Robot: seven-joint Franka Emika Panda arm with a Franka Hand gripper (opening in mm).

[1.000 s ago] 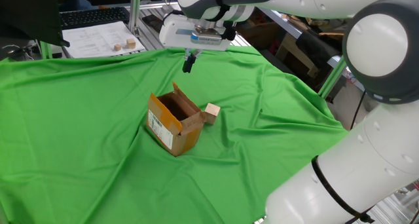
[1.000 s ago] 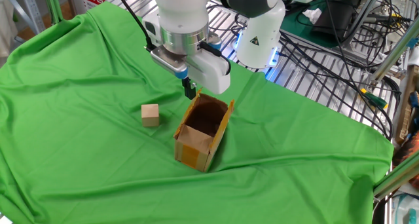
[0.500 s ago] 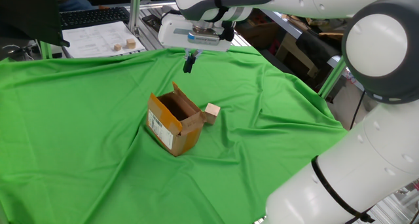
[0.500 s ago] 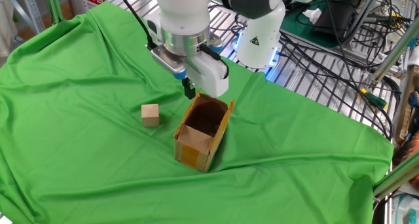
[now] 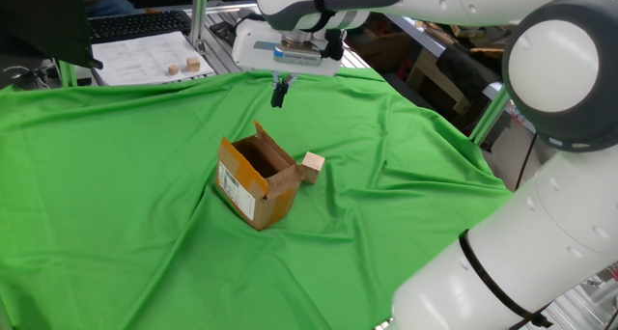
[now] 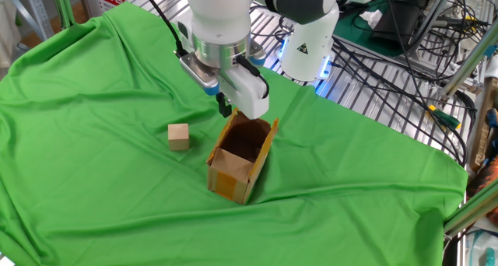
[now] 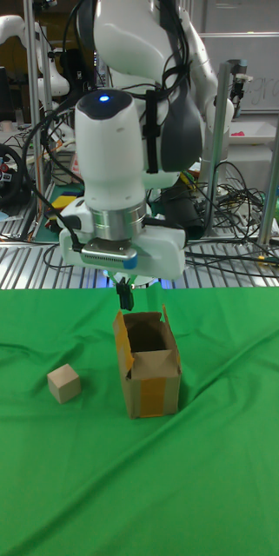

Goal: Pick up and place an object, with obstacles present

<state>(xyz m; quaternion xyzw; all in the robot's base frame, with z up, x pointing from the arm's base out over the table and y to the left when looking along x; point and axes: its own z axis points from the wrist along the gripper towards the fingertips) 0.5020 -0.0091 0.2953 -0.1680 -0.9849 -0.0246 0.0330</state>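
Arm (image 7: 113, 165): glossy white rounded shells w/ dark grey/black joint sections. Blue light (image 7: 102, 98) glows on top of the wrist housing. Below that a ribbed silver collar (image 7: 111, 233), then a wide white hand block w/ a blue-and-silver plate on its face. Gripper (image 7: 123, 294): small black fingers, narrow. Black cables run along the upper arm, above the wrist housing.
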